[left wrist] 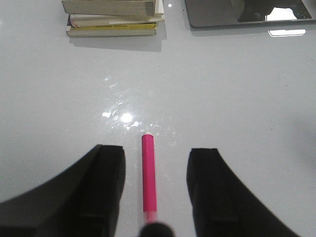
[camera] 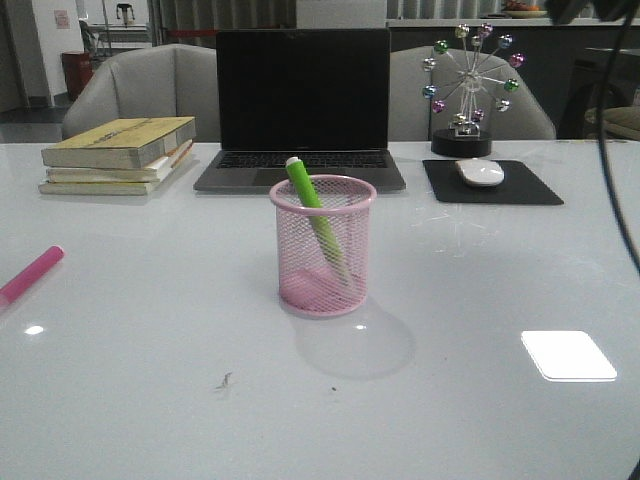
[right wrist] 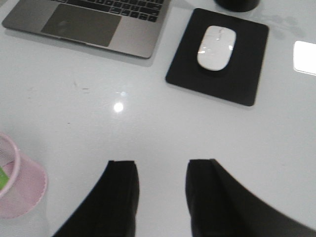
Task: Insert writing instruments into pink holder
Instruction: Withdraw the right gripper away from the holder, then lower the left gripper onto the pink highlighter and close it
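Arms out of sight from the front; pink marker [camera: 30,275] cut off at the left table [camera: 150,400] edge. Left gripper [left wrist: 154,190] hovers well above the table, fingers part open, gripping nothing; pink marker lies flat below them, touching neither. Right gripper [right wrist: 162,197] open too, empty, over bare table. Green marker [camera: 318,222] leans inside the pink cup [camera: 323,245], mid-table, near side of the laptop [camera: 302,105].

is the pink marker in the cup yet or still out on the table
Out. The pink marker lies flat on the table, below the open left gripper's fingers; only the green marker stands in the pink holder.
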`<state>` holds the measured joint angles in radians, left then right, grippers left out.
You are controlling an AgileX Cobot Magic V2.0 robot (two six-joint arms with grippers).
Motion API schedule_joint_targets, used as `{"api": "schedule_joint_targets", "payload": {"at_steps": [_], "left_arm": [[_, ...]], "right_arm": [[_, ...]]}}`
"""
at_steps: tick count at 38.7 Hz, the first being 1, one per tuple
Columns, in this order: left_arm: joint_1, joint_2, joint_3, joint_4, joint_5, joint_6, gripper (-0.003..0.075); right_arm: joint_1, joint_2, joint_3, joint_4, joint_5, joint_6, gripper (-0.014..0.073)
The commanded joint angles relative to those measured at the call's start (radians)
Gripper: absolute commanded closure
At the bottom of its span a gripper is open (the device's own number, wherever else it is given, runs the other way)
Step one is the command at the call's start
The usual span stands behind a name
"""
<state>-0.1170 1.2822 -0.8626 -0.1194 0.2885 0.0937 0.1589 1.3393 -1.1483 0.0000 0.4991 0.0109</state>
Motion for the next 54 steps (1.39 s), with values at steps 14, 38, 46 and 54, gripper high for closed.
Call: {"api": "schedule_joint_targets", "payload": {"at_steps": [14, 38, 46, 54], "left_arm": [[-0.008, -0.022, -0.037, -0.004, -0.065, -0.004, 0.0346], [-0.008, 0.015, -0.077, -0.014, -0.038, -0.004, 0.0344], [-0.008, 0.134, -0.220, -0.014, 0.160, -0.004, 0.0344], [-0.008, 0.288, -0.399, -0.014, 0.324, -0.008, 0.0344]], "right_arm": [[-0.167, -0.346, 0.264, -0.061, -0.050, -0.003, 0.0223], [-0.186, -0.526, 0.475, -0.061, 0.026, -0.002, 0.0223], [-0.186, -0.526, 0.475, -0.061, 0.025, -0.002, 0.0223], [-0.186, -0.526, 0.475, -0.061, 0.030, -0.002, 0.0223]]}}
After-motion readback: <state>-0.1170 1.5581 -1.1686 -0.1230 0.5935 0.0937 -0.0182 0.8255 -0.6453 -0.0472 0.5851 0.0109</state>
